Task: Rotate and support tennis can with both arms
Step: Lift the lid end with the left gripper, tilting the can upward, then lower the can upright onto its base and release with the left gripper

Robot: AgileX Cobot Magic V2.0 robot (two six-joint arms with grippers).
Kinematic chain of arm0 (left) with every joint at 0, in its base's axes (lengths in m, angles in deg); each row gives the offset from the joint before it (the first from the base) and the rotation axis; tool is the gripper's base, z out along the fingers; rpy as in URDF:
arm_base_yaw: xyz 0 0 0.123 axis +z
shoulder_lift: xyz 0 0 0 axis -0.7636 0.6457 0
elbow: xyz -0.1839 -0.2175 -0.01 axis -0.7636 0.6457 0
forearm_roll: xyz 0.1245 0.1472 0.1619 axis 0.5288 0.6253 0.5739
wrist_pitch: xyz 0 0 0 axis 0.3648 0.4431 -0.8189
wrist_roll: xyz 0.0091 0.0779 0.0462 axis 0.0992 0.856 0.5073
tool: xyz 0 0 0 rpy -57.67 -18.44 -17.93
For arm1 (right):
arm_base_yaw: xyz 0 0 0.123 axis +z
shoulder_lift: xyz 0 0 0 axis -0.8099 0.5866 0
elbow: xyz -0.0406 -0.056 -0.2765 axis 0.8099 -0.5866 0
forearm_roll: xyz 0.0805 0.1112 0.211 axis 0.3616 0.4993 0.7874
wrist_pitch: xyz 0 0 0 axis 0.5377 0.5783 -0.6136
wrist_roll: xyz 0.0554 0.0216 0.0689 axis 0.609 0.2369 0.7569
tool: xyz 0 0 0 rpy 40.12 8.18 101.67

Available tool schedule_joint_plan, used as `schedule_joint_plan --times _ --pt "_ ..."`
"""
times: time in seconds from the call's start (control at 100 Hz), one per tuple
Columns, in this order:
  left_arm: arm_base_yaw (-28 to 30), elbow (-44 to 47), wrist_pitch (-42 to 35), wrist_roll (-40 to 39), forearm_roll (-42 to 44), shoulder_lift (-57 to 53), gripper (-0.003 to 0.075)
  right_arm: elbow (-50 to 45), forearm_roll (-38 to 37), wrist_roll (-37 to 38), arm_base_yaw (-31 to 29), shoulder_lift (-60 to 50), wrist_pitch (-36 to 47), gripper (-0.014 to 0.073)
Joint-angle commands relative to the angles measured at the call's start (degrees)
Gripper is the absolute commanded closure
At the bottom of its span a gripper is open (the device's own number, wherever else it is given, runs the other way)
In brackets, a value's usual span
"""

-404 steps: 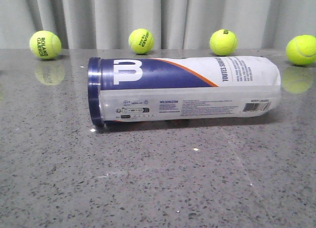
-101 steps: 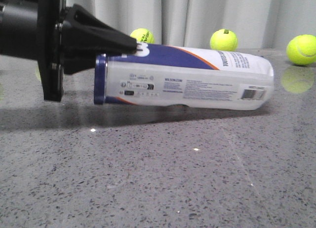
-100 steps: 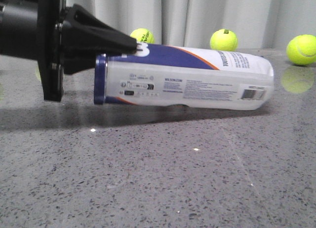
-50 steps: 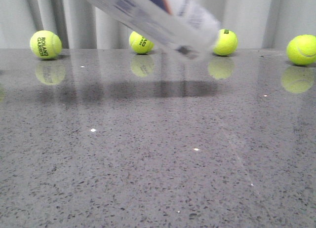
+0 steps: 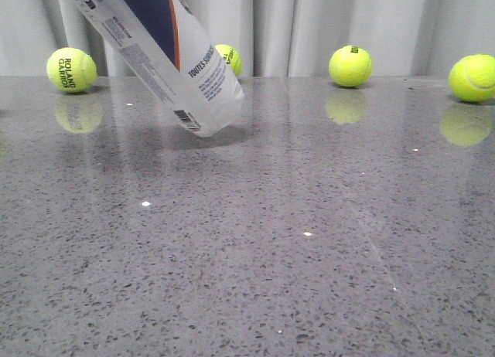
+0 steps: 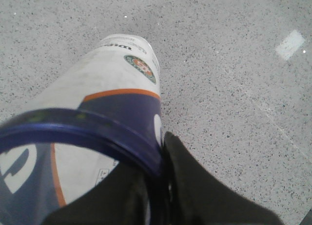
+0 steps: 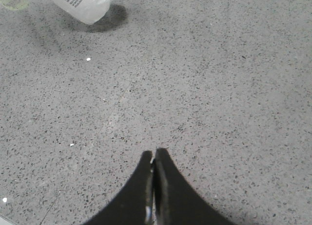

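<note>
The tennis can (image 5: 166,52) is tilted steeply, its navy end up and out of the front view's top left. Its clear barcode end sits low at the table, and I cannot tell whether it touches. My left gripper (image 6: 157,154) is shut on the can's navy rim (image 6: 97,132), one finger inside the tube and one outside. It does not show in the front view. My right gripper (image 7: 154,154) is shut and empty over bare table, well apart from the can's lower end (image 7: 83,3).
Several yellow-green tennis balls stand along the table's far edge by the curtain: (image 5: 71,70), (image 5: 229,58), (image 5: 349,66), (image 5: 472,78). The grey speckled tabletop (image 5: 294,241) stretches in front of the can.
The can, lying flat earlier, was taken by its navy end and lifted. Since half a second ago its lower end has swung left and down to the table.
</note>
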Motion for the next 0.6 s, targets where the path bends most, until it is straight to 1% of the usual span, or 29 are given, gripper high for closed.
schedule_joint_plan --times 0.0,0.28,0.35,0.4,0.47,0.52,0.59 --pt "-1.19 -2.01 1.41 -0.81 -1.13 -2.61 0.0740 1.50 -0.65 0.01 -0.09 0.16 3.57 0.0662" --pt "-1.29 -2.01 1.41 -0.81 -1.04 -2.27 0.0738 1.50 -0.65 0.01 -0.09 0.16 3.57 0.0662" --pt "-1.29 -2.01 1.41 -0.81 -1.04 -2.04 0.0715 1.50 -0.65 0.01 -0.09 0.16 3.57 0.0662" --pt "-1.29 -2.01 1.41 -0.81 -1.04 -2.05 0.0671 1.50 -0.65 0.01 -0.09 0.16 3.57 0.0662" --pt "-1.29 -2.01 1.41 -0.81 -1.04 -2.05 0.0580 1.50 -0.65 0.01 -0.09 0.16 3.57 0.0662" --pt "-1.29 -2.01 1.41 -0.81 -1.04 -2.05 0.0491 1.50 -0.65 0.01 -0.09 0.16 3.57 0.0662" --pt "-1.29 -2.01 1.41 -0.81 -1.04 -2.05 0.0390 1.50 -0.65 0.01 -0.09 0.16 3.57 0.0662"
